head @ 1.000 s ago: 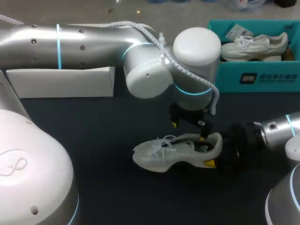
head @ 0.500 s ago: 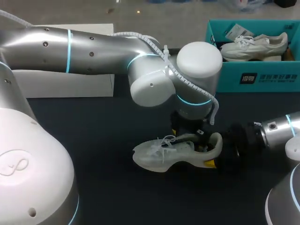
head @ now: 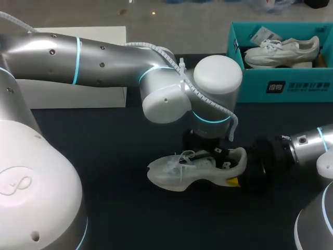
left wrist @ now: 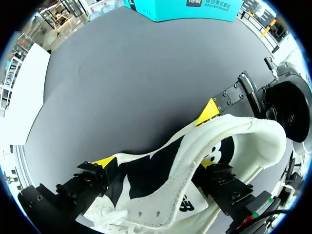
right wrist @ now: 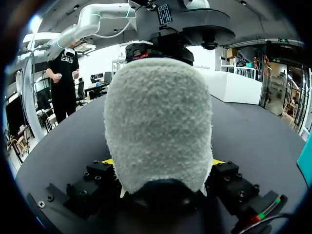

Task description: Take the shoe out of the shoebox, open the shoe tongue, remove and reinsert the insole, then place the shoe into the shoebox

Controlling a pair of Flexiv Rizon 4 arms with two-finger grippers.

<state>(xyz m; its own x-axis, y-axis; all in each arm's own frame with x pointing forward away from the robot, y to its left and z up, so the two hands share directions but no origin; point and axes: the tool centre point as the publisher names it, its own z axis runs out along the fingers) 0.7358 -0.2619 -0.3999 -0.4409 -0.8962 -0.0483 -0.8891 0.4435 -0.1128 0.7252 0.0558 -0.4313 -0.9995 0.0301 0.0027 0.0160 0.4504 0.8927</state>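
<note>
I'm seeing the first step done: the shoe (head: pixel 192 169) is lying on the worktop (head: pixel 104 156), well apart from the shoebox (head: pixel 281 86), where a second shoe (head: pixel 281 49) is sitting. My right jaws are clamping the shoe's heel from both sides. My left jaws are hanging right over the shoe's opening; they are not gripping anything. The dark insole (left wrist: pixel 146 178) is looking seated inside, so I'm judging the tongue work is under way, with the insole's removal, refitting and the boxing all remaining
</note>
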